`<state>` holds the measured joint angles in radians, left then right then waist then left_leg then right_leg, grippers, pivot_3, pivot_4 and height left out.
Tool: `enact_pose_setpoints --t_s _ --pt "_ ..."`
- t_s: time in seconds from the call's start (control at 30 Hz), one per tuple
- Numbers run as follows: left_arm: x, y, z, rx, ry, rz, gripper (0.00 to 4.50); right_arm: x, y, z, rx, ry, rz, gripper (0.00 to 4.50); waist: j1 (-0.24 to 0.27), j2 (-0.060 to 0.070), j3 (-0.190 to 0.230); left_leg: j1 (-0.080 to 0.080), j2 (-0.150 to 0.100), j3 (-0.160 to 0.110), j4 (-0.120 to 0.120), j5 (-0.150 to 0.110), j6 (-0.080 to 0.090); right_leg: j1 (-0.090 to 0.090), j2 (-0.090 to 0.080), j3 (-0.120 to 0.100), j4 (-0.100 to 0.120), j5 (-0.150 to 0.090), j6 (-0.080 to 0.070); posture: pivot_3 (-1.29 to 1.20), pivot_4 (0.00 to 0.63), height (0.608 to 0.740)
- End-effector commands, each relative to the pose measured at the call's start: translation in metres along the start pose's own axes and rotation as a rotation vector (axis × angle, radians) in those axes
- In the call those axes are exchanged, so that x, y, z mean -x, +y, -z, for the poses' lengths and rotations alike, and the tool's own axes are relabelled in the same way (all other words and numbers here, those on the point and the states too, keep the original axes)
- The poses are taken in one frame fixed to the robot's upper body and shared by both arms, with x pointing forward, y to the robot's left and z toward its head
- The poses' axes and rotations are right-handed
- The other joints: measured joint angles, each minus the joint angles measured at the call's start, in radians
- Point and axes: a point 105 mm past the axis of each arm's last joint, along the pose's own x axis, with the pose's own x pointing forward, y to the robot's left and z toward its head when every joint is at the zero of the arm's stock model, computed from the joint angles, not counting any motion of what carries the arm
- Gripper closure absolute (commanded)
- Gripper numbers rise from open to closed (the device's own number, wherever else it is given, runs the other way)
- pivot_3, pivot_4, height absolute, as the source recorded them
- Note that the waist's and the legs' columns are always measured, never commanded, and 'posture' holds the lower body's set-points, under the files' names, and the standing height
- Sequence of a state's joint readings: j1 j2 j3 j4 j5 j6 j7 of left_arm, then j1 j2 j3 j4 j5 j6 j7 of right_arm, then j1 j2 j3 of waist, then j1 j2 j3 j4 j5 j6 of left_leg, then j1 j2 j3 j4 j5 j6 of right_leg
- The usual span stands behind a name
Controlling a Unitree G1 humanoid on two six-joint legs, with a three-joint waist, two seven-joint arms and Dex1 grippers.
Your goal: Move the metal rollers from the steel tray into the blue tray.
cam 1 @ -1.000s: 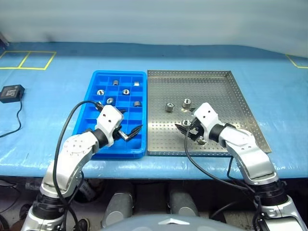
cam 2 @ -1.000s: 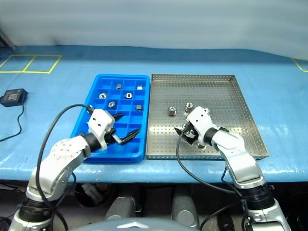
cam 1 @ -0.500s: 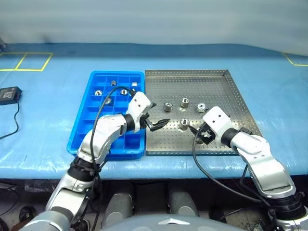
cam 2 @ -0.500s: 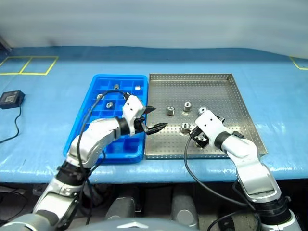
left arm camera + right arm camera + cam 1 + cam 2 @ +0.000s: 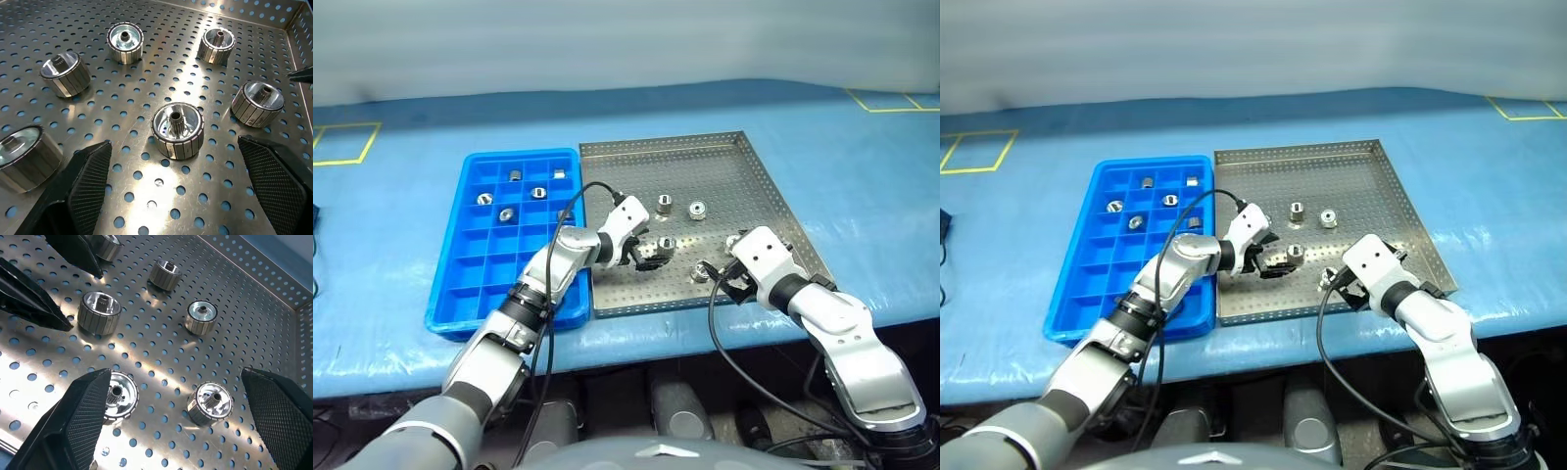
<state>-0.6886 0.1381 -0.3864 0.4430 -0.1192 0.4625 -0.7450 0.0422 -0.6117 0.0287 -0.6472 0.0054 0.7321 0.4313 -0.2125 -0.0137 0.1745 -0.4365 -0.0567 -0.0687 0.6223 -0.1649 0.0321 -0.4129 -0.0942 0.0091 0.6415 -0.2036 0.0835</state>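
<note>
From the head views, the steel tray (image 5: 759, 181) lies on a blue surface (image 5: 391, 211) with the blue tray (image 5: 455, 279) touching its left edge. Six rollers sit in the far compartments of the blue tray, among them one (image 5: 484, 198) at the left and one (image 5: 538, 192) further right. On the steel tray, two rollers stand towards the far middle, one (image 5: 663, 204) left of the other (image 5: 696, 209); a third roller (image 5: 667, 242) lies just right of the left gripper (image 5: 642, 257), which reaches in over the steel tray's left part with its fingers spread wide and holding nothing. The right gripper (image 5: 717, 277) hangs over the near right part of the steel tray, also wide and empty, with a roller (image 5: 732, 241) just beyond it. In the left wrist view, the two black fingers (image 5: 88, 183) stand far apart, with one roller (image 5: 177, 130) upright on the perforated metal between and just ahead of them; four more rollers stand further out and another sits beside the finger at the picture's edge. In the right wrist view, the fingers (image 5: 83, 416) are likewise wide apart, two rollers (image 5: 210, 403) lie between them on the steel tray, and the other gripper's black fingertips (image 5: 36, 303) point at a roller (image 5: 99, 312) further off.
</note>
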Motion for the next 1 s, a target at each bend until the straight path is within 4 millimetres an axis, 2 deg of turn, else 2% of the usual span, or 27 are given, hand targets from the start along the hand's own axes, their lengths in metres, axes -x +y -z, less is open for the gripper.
enact_pose_setpoints --t_s 0.03,0.17,0.23,0.5,0.77,0.87,1.0 --pt "-0.007 0.002 -0.01 -0.052 -0.006 -0.01 0.0 0.006 -0.005 -0.012 0.016 -0.04 0.039 0.03 -0.022 0.0 0.0 0.0 0.0 0.0 0.0 0.0 0.0 0.0 0.0 0.0 0.0 0.0 0.0 -0.43 0.15 0.74" --pt "-0.015 0.013 -0.003 -0.063 0.031 -0.091 0.0 0.006 -0.003 -0.013 0.011 -0.046 0.038 0.03 -0.059 0.0 0.0 0.0 -0.001 -0.001 0.001 0.0 0.0 0.001 -0.001 0.0 0.0 0.001 0.003 -0.44 0.15 0.74" --pt "-0.014 0.013 -0.001 -0.077 0.036 -0.092 0.37 0.006 -0.003 -0.012 0.009 -0.042 0.041 0.0 -0.081 0.0 0.0 0.0 -0.001 -0.001 0.001 -0.001 0.0 0.001 -0.002 0.0 0.0 0.002 0.005 -0.43 0.15 0.74" --pt "-0.006 0.014 0.0 -0.1 0.051 -0.087 2.75 0.002 -0.004 -0.014 0.016 -0.05 0.041 0.0 -0.132 0.0 0.0 0.001 -0.001 -0.001 0.001 -0.002 -0.002 0.002 -0.002 0.0 0.0 0.005 0.01 -0.4 0.15 0.74" --pt "0.006 0.019 -0.002 -0.062 0.014 -0.121 2.75 -0.008 -0.001 -0.02 0.026 -0.075 0.006 0.0 -0.137 0.0 0.0 0.001 -0.001 -0.001 0.001 -0.002 -0.002 0.002 -0.002 0.0 0.0 0.005 0.01 -0.37 0.15 0.74" --pt "0.013 0.023 -0.015 -0.041 -0.05 -0.144 2.75 -0.012 0.002 -0.021 0.015 -0.084 -0.021 0.0 -0.135 0.0 0.0 0.001 -0.001 -0.001 0.001 0.0 0.001 0.002 -0.002 0.0 0.0 0.005 0.011 -0.36 0.15 0.74" --pt "0.035 0.029 -0.036 -0.028 -0.149 -0.185 2.75 -0.021 0.011 -0.018 -0.022 -0.092 -0.078 0.0 -0.132 0.0 0.0 0.001 -0.001 -0.001 0.001 0.0 0.001 0.001 -0.002 0.0 0.001 0.005 0.011 -0.35 0.15 0.74"
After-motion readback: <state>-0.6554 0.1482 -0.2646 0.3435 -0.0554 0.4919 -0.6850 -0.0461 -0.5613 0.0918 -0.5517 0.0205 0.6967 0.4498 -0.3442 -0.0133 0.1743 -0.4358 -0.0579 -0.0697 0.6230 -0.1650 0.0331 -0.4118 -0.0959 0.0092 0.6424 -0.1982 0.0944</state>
